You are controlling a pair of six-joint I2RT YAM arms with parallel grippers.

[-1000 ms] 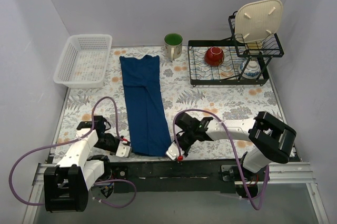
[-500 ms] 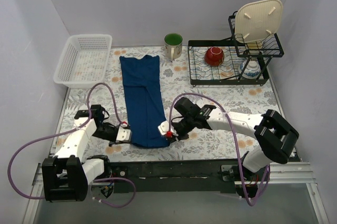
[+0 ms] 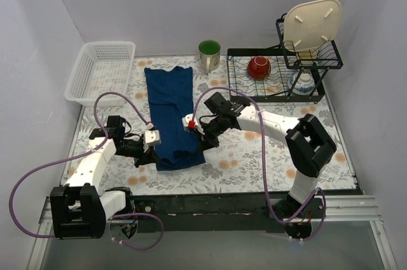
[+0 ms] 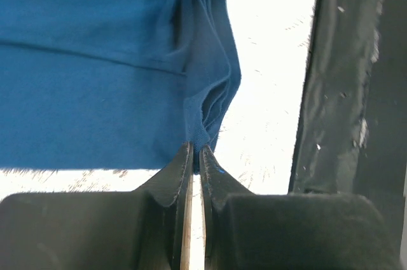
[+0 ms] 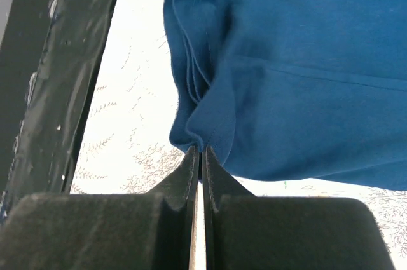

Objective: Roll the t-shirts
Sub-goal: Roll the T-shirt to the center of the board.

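Note:
The dark navy-blue t-shirt (image 3: 170,108) lies folded into a long strip on the floral table, its near end folded back over itself. My left gripper (image 3: 154,138) is shut on the near left corner of the t-shirt (image 4: 95,60); the cloth is pinched between the fingertips (image 4: 184,155). My right gripper (image 3: 191,124) is shut on the near right corner of the t-shirt (image 5: 305,47); the hem bunches at the fingertips (image 5: 208,155). Both hold the end lifted over the strip. No chest print shows.
A white basket (image 3: 102,73) stands at the back left. A green mug (image 3: 209,54) stands behind the t-shirt. A black dish rack (image 3: 273,76) with a red bowl (image 3: 259,67) and a cream plate (image 3: 311,22) stands at the back right.
Both grippers have moved away from the near edge towards the back, carrying the t-shirt's near end with them and folding it over the strip.

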